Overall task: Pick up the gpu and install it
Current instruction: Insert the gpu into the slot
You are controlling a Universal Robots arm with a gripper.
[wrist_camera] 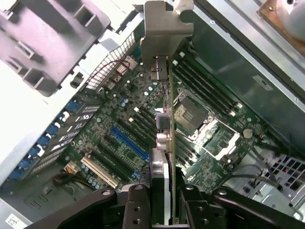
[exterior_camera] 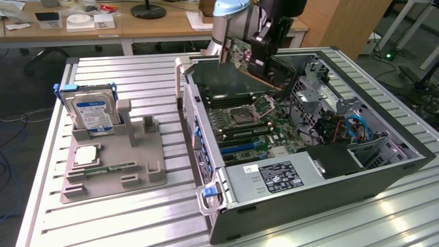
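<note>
Jaws clamp the gpu [exterior_camera: 239,53], a thin green card with silver end bracket [wrist_camera: 159,28].

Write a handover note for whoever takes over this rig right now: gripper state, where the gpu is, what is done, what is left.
Gripper: fingers shut on the gpu, which is held on edge with its silver bracket at the far end.
gpu: in the air over the motherboard of the open computer case, touching no slot.
Done: pick-up.
Left: the card is not yet seated in a slot.
</note>
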